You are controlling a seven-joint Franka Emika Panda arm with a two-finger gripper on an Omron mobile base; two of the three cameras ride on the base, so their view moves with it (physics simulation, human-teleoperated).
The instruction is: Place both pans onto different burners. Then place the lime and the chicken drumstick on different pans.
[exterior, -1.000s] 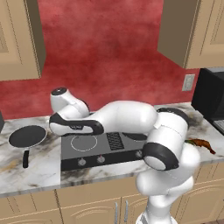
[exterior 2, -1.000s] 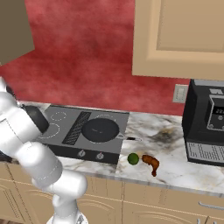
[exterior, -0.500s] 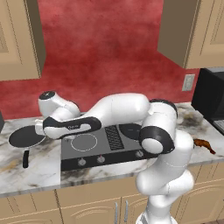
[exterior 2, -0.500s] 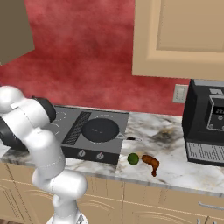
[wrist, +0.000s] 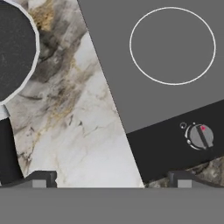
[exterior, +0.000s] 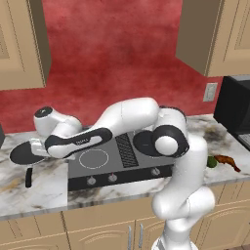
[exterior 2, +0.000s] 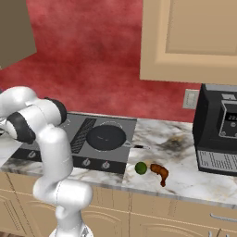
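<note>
One black pan (exterior: pixel 19 153) lies on the marble counter left of the stove, its long handle (exterior: pixel 28 177) pointing toward the front edge. In the hand view this pan (wrist: pixel 13 48) fills the upper left corner and its handle (wrist: pixel 6 148) runs down the left side. My gripper (wrist: pixel 111 180) stands open over bare counter between that pan and the stove, with nothing between its fingertips (wrist: pixel 39 179). From the left base view the gripper (exterior: pixel 35 148) hangs just right of the pan. The other pan (exterior 2: pixel 106 135) sits on the right burner. The lime (exterior 2: pixel 140 168) and chicken drumstick (exterior 2: pixel 159 171) lie side by side right of the stove.
The stove (exterior: pixel 97 163) has a free left burner (wrist: pixel 173 45) and knobs (wrist: pixel 201 135) along its front. A dark appliance (exterior 2: pixel 217 134) stands at the counter's right end. Wall cabinets hang above. My arm stretches low across the stove.
The arm has swung leftward over the stove, carrying the open gripper from near the left burner to beside the pan on the counter. Pans, lime and drumstick stayed put.
</note>
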